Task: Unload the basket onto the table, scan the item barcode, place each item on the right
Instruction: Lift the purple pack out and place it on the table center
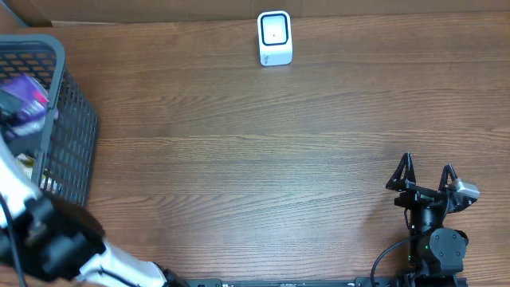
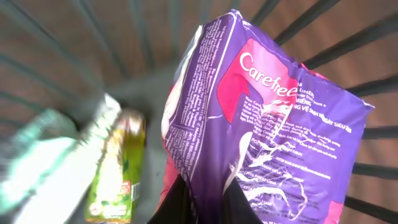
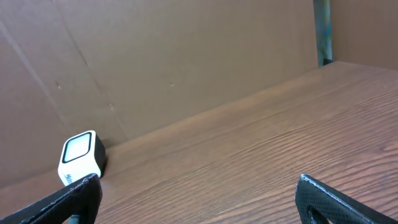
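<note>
It looked like a mock shop checkout: a wood-grain tabletop (image 1: 255, 159) with a white scanner (image 1: 275, 37) at 12 o'clock, a grey wire basket (image 1: 76, 135) at 9 o'clock holding a purple packet (image 2: 273, 124) and a bottle (image 2: 118, 165), cardboard wall (image 3: 174, 56) behind.

The packet (image 2: 267, 124) is in the basket (image 1: 73, 135) at the table's (image 1: 255, 167) left (bottle (image 2: 118, 168) beside it), the scanner (image 1: 275, 37) at far centre.

"Carefree" in white script on purple packet (image 2: 273, 124)
</note>
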{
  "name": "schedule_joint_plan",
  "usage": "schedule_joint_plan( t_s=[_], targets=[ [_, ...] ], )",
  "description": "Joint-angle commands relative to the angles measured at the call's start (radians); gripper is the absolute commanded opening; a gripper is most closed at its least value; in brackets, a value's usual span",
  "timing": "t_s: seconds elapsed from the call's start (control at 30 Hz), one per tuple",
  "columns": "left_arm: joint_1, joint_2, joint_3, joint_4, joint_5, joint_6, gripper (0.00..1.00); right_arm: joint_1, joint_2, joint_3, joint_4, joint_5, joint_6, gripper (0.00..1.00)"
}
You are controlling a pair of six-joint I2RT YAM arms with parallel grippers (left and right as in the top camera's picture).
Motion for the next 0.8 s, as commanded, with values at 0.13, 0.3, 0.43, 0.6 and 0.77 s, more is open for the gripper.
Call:
schedule_joint_plan(
  t_s=[0.13, 0.3, 0.43, 0.6, 0.77],
  targets=[
    [-0.047, -0.270, 0.048, -0.074, 0.070, -0.011, 0.04, 0.008, -0.011, -0.010, 0.006, 0.010, -0.007, 1.00],
    [-0.202, -0.329, 0.048, -0.183, 0.126, -0.010, 0.04, 0.008, -0.011, -0.010, 0.006, 0.010, -0.007, 1.00],
    [-0.382, -0.320, 0.016, -0.271, 0.168, -0.010, 0.04, 0.008, -0.011, -0.010, 0.006, 0.010, -0.008, 1.00],
    [-0.605, -0.298, -0.142, -0.243, 0.168, -0.012, 0.04, 0.008, -0.011, -0.010, 0.006, 0.010, -0.008, 1.00],
    [-0.768, -0.241, -0.343, -0.119, 0.169, -0.061, 0.04, 0.008, -0.011, -0.010, 0.006, 0.010, -0.008, 1.00]
  ],
)
